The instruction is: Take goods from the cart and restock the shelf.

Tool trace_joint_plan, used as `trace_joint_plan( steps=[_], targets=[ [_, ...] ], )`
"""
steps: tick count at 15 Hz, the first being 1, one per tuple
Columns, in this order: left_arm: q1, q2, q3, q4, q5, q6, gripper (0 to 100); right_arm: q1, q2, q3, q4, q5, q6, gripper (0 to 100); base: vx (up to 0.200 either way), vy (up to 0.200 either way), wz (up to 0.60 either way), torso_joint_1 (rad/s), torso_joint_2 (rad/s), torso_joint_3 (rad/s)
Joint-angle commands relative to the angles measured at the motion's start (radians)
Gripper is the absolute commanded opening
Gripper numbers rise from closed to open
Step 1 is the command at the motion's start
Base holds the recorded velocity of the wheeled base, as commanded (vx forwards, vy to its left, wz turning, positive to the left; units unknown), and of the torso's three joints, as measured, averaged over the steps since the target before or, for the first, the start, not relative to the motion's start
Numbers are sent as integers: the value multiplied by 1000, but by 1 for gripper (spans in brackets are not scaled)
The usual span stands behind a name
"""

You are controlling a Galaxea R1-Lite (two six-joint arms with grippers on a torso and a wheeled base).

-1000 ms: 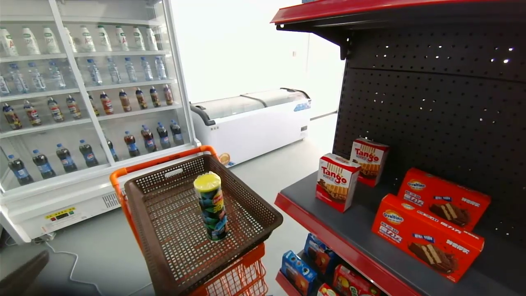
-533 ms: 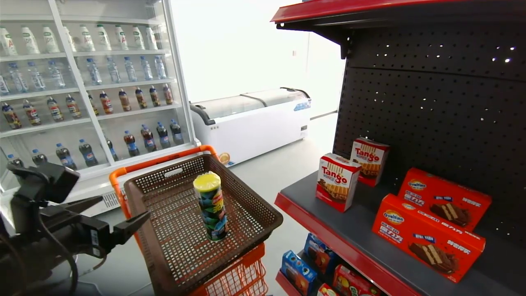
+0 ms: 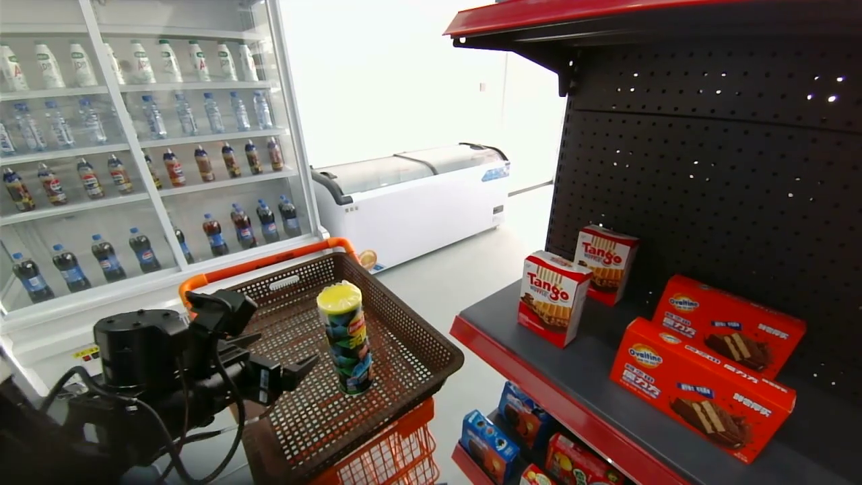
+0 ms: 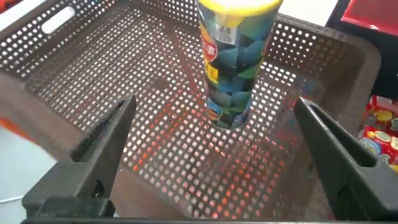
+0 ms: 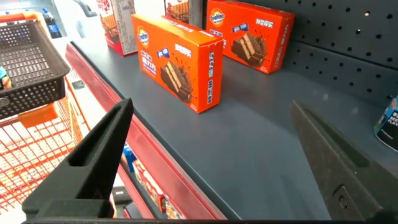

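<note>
**A:** Head view first. What's new?

**B:** The left gripper (image 3: 286, 350) has swung in. A second ago it wasn't there, and half a second ago it sat at the left edge, short of the basket (image 3: 421, 330). Now it's over the basket's near-left rim, fingers spread and aimed at the can (image 3: 347, 337).

**A:** Has the can moved?

**B:** No. It's upright mid-basket on the cart (image 3: 269, 259), same spot throughout, and nothing touches it.

**A:** Left wrist view?

**B:** The can stands in line with the gap between the spread fingers, but beyond their tips. It's lined up, not yet enclosed.

**A:** Right wrist view?

**B:** The right gripper (image 5: 212, 107) hangs wide apart and empty above the shelf (image 5: 249, 162), near the orange boxes (image 5: 180, 62).

**A:** What does that mean for the task?

**B:** I'd say the reach is nearly done but the grasp hasn't started. The left gripper likely needs to go forward until its fingers straddle the can, then close. A tall can could tip if a finger clips it. The shelf has bare room for it.
</note>
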Motion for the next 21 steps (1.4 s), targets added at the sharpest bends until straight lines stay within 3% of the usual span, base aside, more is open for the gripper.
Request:
trace_joint_plan(
  steps=[1, 11, 14, 15, 18, 21],
  targets=[
    [-17, 228, -47, -134, 1, 6, 100, 2, 1, 0, 0, 0, 0, 100, 0, 0, 0, 0, 0, 0],
    [-107, 488, -389, -148, 3, 8, 100, 0, 1, 0, 0, 1, 0, 100, 0, 0, 0, 0, 0, 0],
    [-124, 518, -422, -152, 7, 8, 100, 0, 1, 0, 1, 0, 0, 100, 0, 0, 0, 0, 0, 0],
    [-124, 520, -432, -154, 7, 8, 0, 0, 1, 0, 0, 1, 0, 100, 0, 0, 0, 0, 0, 0],
    [-96, 506, -430, -148, 44, 31, 0, 0, 1, 0, 0, 0, 0, 100, 0, 0, 0, 0, 0, 0],
    [-89, 377, -401, -108, 75, 0, 0, 0, 1, 0, 0, 0, 0, 100, 0, 0, 0, 0, 0, 0]
  ],
)
